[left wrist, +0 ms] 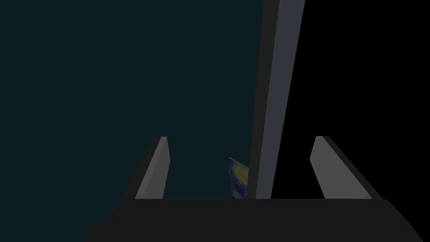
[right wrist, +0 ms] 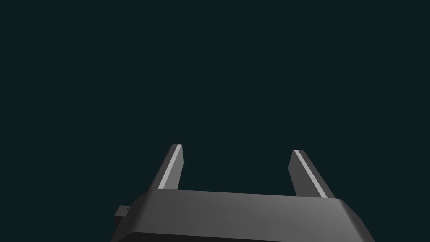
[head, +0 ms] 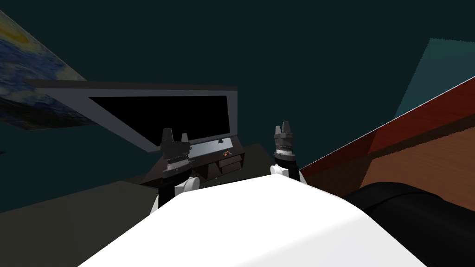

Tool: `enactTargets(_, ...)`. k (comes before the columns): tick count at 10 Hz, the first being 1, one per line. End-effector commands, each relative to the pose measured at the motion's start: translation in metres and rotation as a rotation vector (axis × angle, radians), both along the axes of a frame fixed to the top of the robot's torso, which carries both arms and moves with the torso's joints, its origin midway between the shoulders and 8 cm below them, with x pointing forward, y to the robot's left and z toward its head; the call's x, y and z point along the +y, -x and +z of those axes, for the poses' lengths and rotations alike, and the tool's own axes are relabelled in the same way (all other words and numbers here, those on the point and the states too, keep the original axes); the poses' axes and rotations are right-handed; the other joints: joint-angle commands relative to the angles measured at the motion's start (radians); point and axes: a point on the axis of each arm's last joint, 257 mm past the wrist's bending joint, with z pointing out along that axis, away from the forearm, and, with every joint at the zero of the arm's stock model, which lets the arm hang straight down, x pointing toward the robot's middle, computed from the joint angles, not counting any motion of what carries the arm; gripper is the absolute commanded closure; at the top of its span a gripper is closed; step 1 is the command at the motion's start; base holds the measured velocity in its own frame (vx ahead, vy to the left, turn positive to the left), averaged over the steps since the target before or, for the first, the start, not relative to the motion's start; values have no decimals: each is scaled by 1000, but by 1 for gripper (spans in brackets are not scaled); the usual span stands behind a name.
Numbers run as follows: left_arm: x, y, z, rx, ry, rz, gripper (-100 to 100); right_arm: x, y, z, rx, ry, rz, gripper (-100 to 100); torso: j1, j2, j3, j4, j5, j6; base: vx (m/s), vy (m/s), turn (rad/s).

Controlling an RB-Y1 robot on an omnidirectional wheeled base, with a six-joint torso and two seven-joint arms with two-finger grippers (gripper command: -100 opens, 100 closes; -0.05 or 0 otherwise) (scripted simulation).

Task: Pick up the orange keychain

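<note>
Orange keychain [head: 227, 153]: a tiny bright orange spot with a darker reddish bit beside it, too small to make out its shape. It lies on the top of a low dark cabinet [head: 204, 169], at the front edge of that top's light grey strip and toward its right end, just above the drawer fronts.

Nearest, the left gripper [head: 175, 136] and right gripper [head: 283, 126] are raised side by side, well apart from each other. The keychain shows between them and farther off, touched by neither. In the left wrist view the left gripper [left wrist: 239, 168] has its blades spread wide with nothing between them. The right gripper [right wrist: 237, 168] is likewise spread and holds nothing, facing a flat dark teal wall [right wrist: 210, 63].

To the right, a red-brown wood-grained surface [head: 417, 125] with a pale edge runs close alongside the right arm, and a black rounded form [head: 403, 204] sits before it. To the left, dark floor [head: 69, 208] lies open up to the cabinet.

Behind the cabinet rises a broad grey frame [head: 139, 90] around a black area; its edge [left wrist: 273, 105] stands right ahead of the left blades. Farther left on the wall hangs a blue and yellow swirled painting [head: 28, 79].
</note>
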Motion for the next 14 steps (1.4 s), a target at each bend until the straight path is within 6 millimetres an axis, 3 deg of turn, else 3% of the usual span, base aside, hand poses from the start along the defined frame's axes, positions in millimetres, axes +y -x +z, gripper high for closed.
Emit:
enactTargets(1, -2, -6, -8, 27, -27, -15, -100, 0, 0, 0, 0, 0, 0, 0, 0, 0, 0, 0, 0, 0, -7, -30, -26)
enactTargets(3, -4, -17, -26, 86, -67, -36, -100, 0, 0, 0, 0, 0, 0, 0, -4, 1, 0, 0, -1, 0, -17, -85, -39)
enactTargets(6, 3, -42, -68, 218, -117, -55, -100, 0, 0, 0, 0, 0, 0, 0, -9, 3, 2, 1, -2, 0, -43, -148, -62)
enactTargets(8, 13, -60, -102, 320, -151, -60, -100, 0, 0, 0, 0, 0, 0, 0, -13, 2, 1, 0, -3, 0, -25, -199, -85)
enactTargets(9, 13, -61, -106, 330, -151, -59, -100, 0, 0, 0, 0, 0, 0, 0, -13, 2, 1, 0, -3, 0, -15, -121, -11)
enactTargets(10, 21, -69, -125, 389, -165, -57, -100, 0, 0, 0, 0, 0, 0, 0, -9, 1, 1, 0, -2, 0, -10, -109, -55)
enactTargets(11, 21, -70, -126, 392, -164, -56, -100, 0, 0, 0, 0, 0, 0, 0, -8, 1, 1, 0, -2, 0, -8, -85, -34)
enactTargets(13, 41, -85, -164, 506, -188, -46, -100, 0, 0, 0, 0, 0, 0, 0, -6, 1, 1, 0, -1, 0, -11, -148, -92)
enactTargets(14, 43, -86, -171, 525, -186, -43, -100, 0, 0, 0, 0, 0, 0, 0, -11, 0, 0, 0, -2, 0, -5, -168, -10)
